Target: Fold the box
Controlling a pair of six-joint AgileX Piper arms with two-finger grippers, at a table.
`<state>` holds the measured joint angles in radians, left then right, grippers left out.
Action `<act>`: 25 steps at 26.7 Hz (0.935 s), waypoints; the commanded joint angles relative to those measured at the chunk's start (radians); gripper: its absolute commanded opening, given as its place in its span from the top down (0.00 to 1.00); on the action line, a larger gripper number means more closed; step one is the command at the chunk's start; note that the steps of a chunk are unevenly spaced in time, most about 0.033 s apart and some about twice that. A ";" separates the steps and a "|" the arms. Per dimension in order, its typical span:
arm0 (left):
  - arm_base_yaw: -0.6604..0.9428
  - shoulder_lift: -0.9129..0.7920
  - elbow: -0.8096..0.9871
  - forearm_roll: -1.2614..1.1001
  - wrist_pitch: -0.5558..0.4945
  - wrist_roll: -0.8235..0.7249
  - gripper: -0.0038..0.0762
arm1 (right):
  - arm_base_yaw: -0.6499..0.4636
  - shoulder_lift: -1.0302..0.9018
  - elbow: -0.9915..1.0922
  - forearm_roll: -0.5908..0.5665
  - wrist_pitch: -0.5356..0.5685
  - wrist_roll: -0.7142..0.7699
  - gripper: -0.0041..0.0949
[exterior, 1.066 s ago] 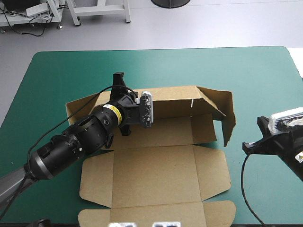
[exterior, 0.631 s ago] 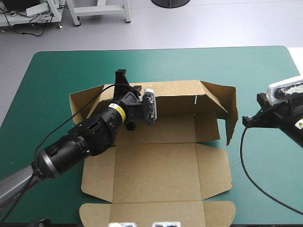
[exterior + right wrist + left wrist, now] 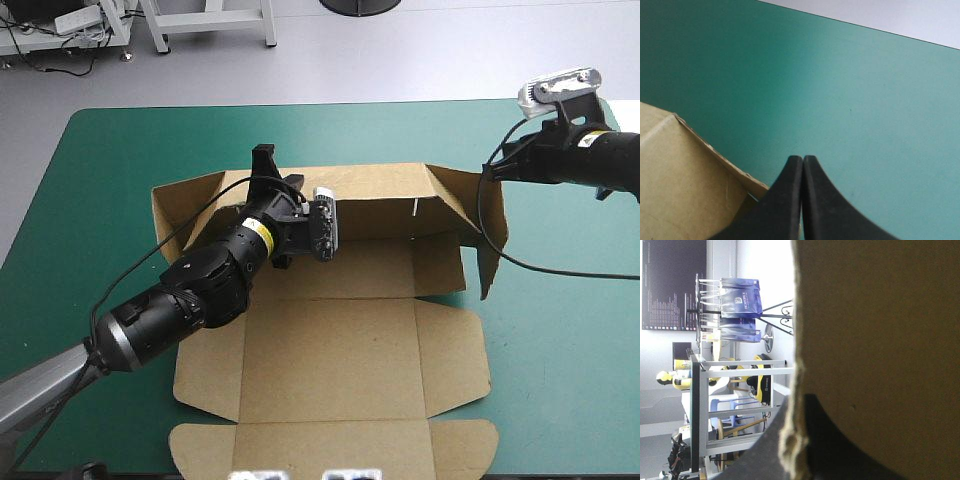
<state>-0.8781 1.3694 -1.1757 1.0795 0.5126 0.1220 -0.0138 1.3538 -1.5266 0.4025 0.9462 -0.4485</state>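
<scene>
— The box [image 3: 340,370], a cut sheet of brown cardboard: where is it in the high view?

— In the middle of the table's teal-green cover [image 3: 120,160]. Its near panel and flaps lie flat; the far wall and the right side wall stand raised. The left gripper [image 3: 268,160], two broad black curved fins, sits over the far wall's top edge, toward that wall's left end. The right gripper [image 3: 505,165] hangs by the far right corner.

— And the left wrist view?

— The box [image 3: 880,340] fills the space ahead. Its rough edge runs between the fingers of the left gripper [image 3: 797,435], one black fin on each face, clamped on the board.

— The right wrist view?

— The right gripper [image 3: 802,170] has its fingers pressed together in one pointed arch, nothing between them. A raised corner of the box [image 3: 680,175] is just beside them, above the teal-green cover [image 3: 865,100]. Whether they touch it cannot be told.
</scene>
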 commanded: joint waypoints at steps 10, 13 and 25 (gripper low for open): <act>-0.004 0.022 -0.026 0.104 -0.052 -0.027 0.96 | 0.003 0.224 -0.105 0.145 -0.019 -0.071 0.98; -0.002 0.026 -0.026 0.113 -0.048 -0.047 0.96 | 0.003 0.236 -0.105 0.165 0.022 -0.095 0.98; -0.002 0.026 -0.026 0.127 -0.016 -0.079 0.96 | 0.003 0.240 -0.096 0.197 0.302 -0.189 0.98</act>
<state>-0.8781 1.4286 -1.1736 1.1573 0.4975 0.0646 -0.0138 1.6340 -1.5964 0.5451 1.2098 -0.5943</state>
